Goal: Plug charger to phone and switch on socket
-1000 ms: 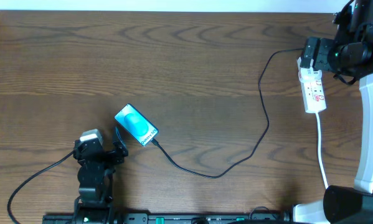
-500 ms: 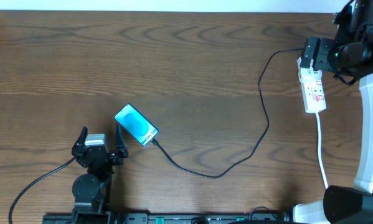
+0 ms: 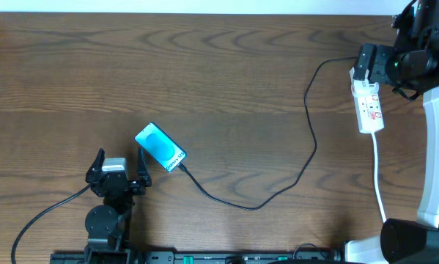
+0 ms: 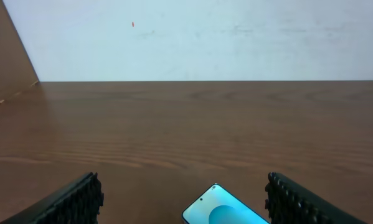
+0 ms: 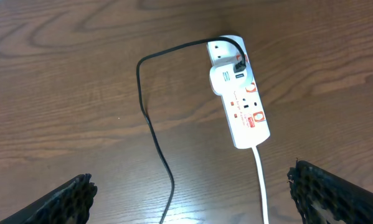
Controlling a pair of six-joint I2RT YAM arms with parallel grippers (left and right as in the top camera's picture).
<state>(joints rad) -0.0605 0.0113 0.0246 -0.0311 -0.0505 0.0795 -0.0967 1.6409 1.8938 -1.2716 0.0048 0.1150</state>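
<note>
Phone (image 3: 160, 148) lay lower left of centre with the charger (image 3: 307, 158) apparently plugged in, left claw (image 3: 119, 158) spread apart beside it, while the right claw (image 5: 195, 198), also spread, hovered over the upper-right socket (image 3: 369, 106), its switch seemingly unpressed.

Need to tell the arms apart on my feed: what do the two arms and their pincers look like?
The left arm is all black, with a pale grey block behind the left pincer and a black cable running off its side. The right arm has a long white link between black base and wrist. The right pincer matches the left: black fingers, ribbed pads.
</note>
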